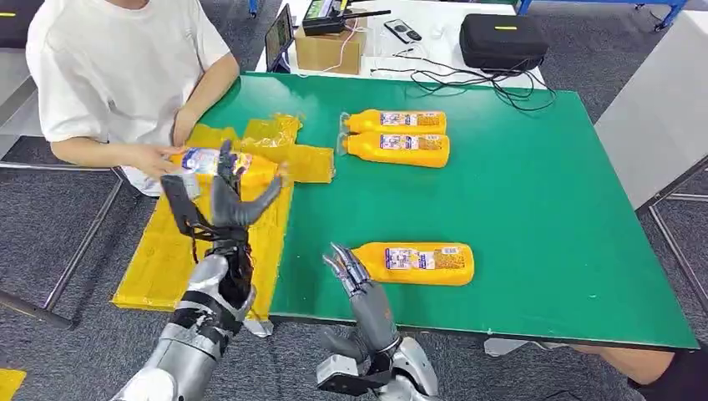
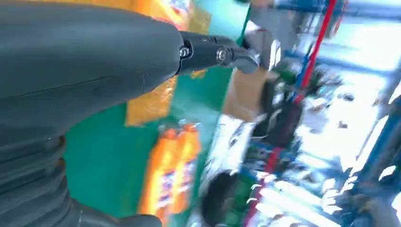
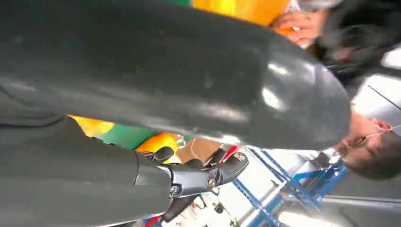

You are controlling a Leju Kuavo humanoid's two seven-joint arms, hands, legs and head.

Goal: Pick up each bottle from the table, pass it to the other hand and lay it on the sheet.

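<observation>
Several orange bottles with printed labels are in the head view. One bottle (image 1: 219, 162) lies on the yellow sheet (image 1: 167, 251) at the table's left end, and a person's hand (image 1: 149, 157) touches it. My left hand (image 1: 227, 199) is raised just in front of that bottle with its fingers spread, holding nothing. Another bottle (image 1: 417, 263) lies on the green table (image 1: 543, 217) near the front edge. My right hand (image 1: 346, 267) is just left of its cap end, fingers extended and empty. Two more bottles (image 1: 396, 123) (image 1: 399, 149) lie side by side farther back, blurred in the left wrist view (image 2: 170, 175).
A person in a white shirt (image 1: 117, 67) sits at the table's left side, forearms over the sheet. Behind the green table, a white table carries a cardboard box (image 1: 330, 48), a black case (image 1: 503, 40) and cables (image 1: 467, 82). Grey floor surrounds the table.
</observation>
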